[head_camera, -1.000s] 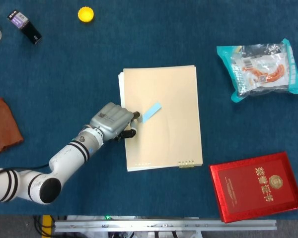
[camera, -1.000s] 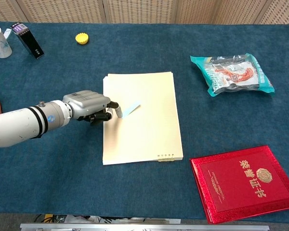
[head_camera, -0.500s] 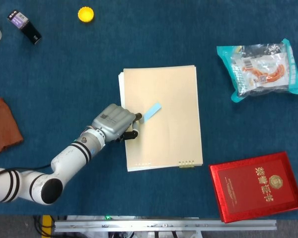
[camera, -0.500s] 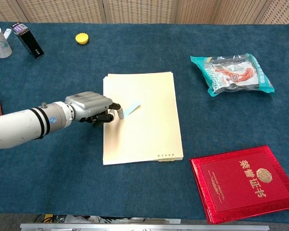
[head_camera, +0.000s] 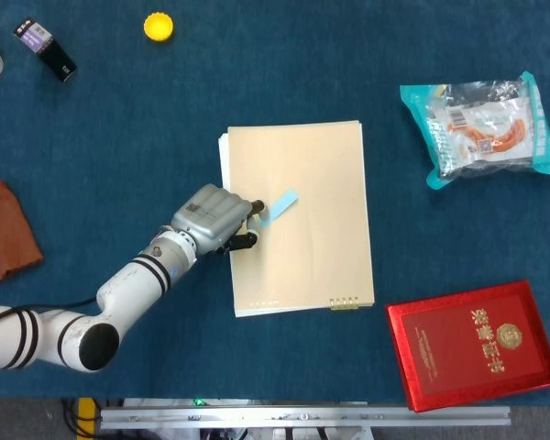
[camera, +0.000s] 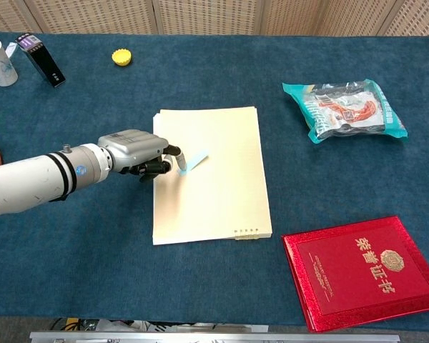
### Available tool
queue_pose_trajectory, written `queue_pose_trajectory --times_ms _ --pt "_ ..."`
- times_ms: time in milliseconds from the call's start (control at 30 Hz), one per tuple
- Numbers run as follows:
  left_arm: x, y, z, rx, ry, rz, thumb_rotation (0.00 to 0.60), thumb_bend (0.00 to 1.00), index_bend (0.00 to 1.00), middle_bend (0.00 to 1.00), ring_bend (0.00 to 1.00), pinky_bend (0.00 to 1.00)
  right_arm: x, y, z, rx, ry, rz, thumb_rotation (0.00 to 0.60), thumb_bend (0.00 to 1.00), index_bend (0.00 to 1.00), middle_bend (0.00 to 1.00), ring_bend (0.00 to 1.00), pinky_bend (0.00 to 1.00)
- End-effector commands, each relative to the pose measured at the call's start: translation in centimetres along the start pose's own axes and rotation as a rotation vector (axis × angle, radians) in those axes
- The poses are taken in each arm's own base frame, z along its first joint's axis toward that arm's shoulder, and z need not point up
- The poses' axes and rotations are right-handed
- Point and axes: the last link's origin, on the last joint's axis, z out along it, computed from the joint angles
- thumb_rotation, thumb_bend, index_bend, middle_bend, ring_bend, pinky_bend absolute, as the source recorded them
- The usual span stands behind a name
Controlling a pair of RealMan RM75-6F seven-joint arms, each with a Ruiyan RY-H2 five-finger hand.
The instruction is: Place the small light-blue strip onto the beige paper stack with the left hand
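Near frame center, left hand (head_camera: 216,217) w/ curled fingers holds nothing, a fingertip just over light-blue strip's lower-left end, over beige paper stack (head_camera: 302,266).

head view straight down — chest view oblique, seemingly lower; both share table (head_camera: 119,119).

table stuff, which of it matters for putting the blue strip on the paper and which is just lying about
In the job: left hand, at the blue strip but not gripping it; paper stack.

Lying about: snack bag, red booklet, yellow cap, black box, brown cloth, cup.
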Motion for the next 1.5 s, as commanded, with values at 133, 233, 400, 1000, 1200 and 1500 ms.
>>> queue_pose_trajectory --times_ms 133,233,400,1000,1200,1500 --pt "-0.3 0.2 0.6 0.003 -0.011 0.0 0.0 0.77 0.25 0.78 0.8 0.7 0.1 0.0 0.0 -0.004 0.001 -0.001 0.6 0.34 0.46 0.41 0.46 0.37" --pt "-0.4 0.1 0.7 0.007 -0.015 0.001 0.0 0.77 0.24 0.78 0.8 0.7 0.0 0.1 0.0 -0.006 -0.001 -0.002 0.6 0.34 0.46 0.41 0.46 0.37" --pt "-0.1 0.0 0.6 0.01 -0.005 0.002 0.0 0.77 0.24 0.78 0.8 0.7 0.1 0.0 0.0 -0.004 0.001 -0.002 0.6 0.34 0.46 0.41 0.46 0.37" --pt "-0.3 -0.7 -0.3 0.027 -0.022 0.023 0.0 0.77 0.24 0.78 0.8 0.7 0.0 -0.1 0.1 0.004 0.001 0.002 0.6 0.34 0.46 0.41 0.46 0.37" --pt "0.9 -0.9 -0.8 0.028 0.027 -0.005 0.0 0.77 0.24 0.78 0.79 0.7 0.1 -0.3 0.3 0.008 0.005 0.002 0.6 0.34 0.46 0.41 0.46 0.37" --pt "2.5 -3.4 -2.5 0.079 0.141 -0.07 0.061 0.69 0.23 0.66 0.66 0.69 0.4 -0.5 0.7 0.015 0.011 -0.005 0.6 0.34 0.46 0.41 0.46 0.37"
